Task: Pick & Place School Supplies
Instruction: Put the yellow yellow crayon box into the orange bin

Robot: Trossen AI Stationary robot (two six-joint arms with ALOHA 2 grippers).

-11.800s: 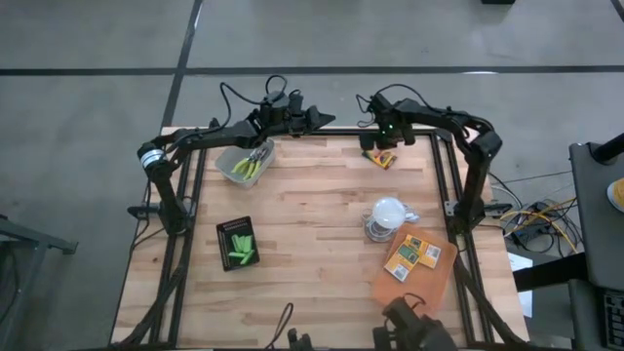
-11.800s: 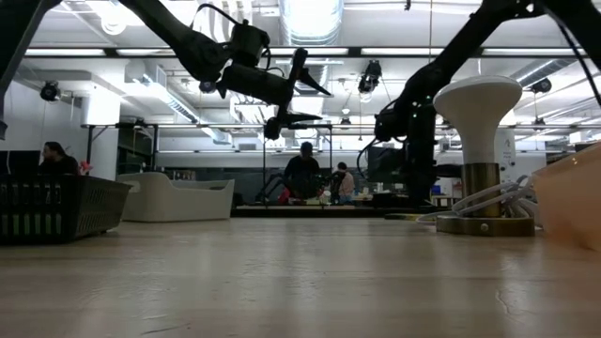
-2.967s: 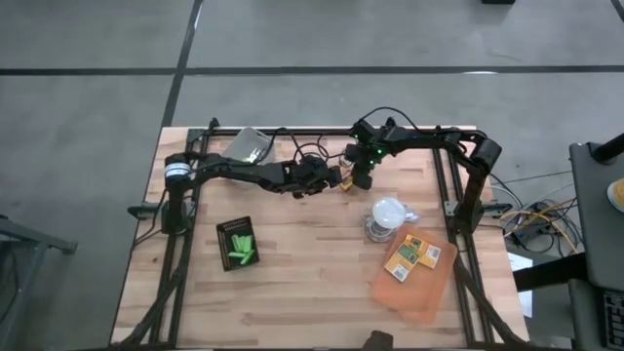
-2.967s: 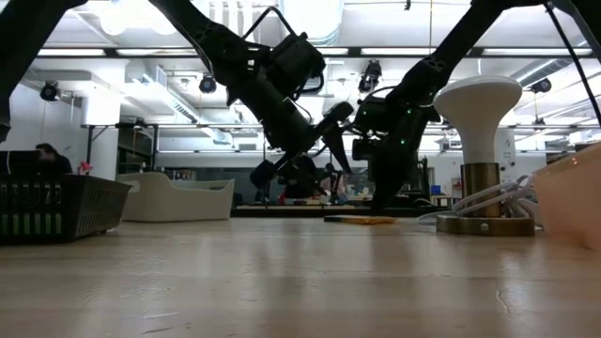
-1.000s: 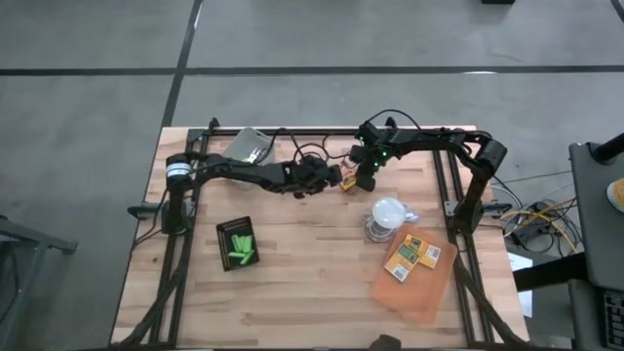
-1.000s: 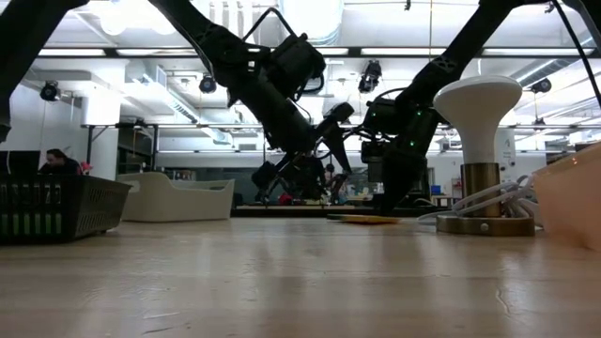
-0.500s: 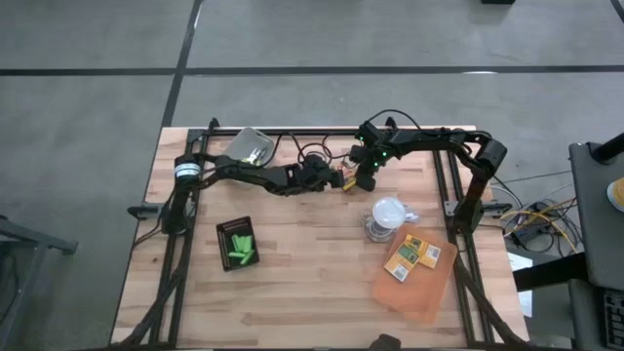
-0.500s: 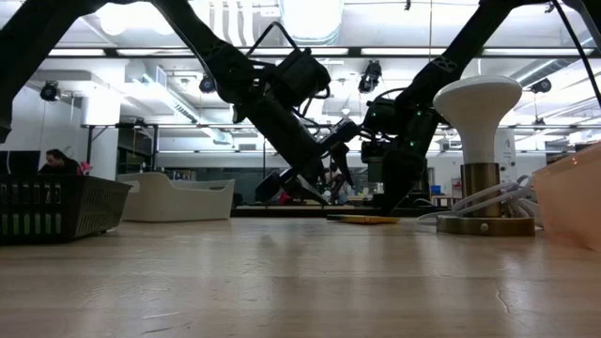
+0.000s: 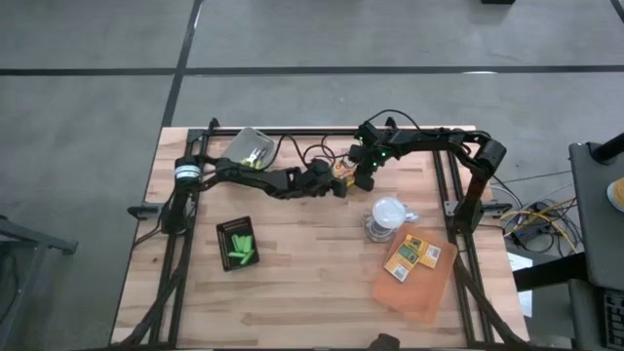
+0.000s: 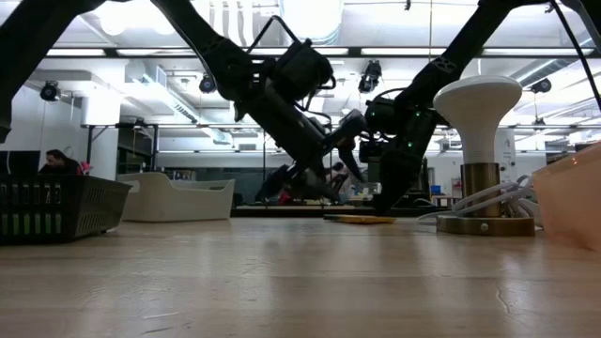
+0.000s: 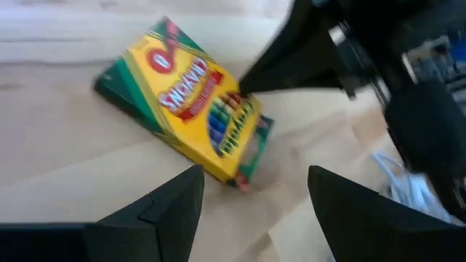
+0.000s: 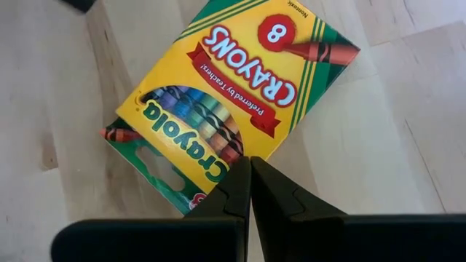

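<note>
left wrist view has the left tool point(image 11: 251, 200) with its fingers spread wide and nothing between them, hovering just short of a crayon box point(image 11: 186, 109) that lies flat on the desk point(image 11: 65, 167). the box is angled, one short end nearest the gap between the fingers, and a printed crayon tip shows on the hang tab at that end. right wrist view shows the right tool point(image 12: 250, 178) pressed together, its closed tips resting on or just over the long edge of the same crayon box point(image 12: 229, 102); i cannot tell whether they actually touch it.

high view places the box point(image 9: 341, 173) near the desk's far edge, about midway along it, between the two tools. well apart, toward the near right corner, more small orange-yellow boxes point(image 9: 416, 253) sit on an orange sheet point(image 9: 414, 288); green sticks point(image 9: 241, 249) lie in a black tray point(image 9: 237, 226) toward the left edge.

my read: the box is thin card, light, easy to dent, smooth and likely to skid if pushed. being flat, it offers little height, so the fingers would best straddle the narrow width across the two long edges, low to the desk. an open flap could spill crayons if tipped.
</note>
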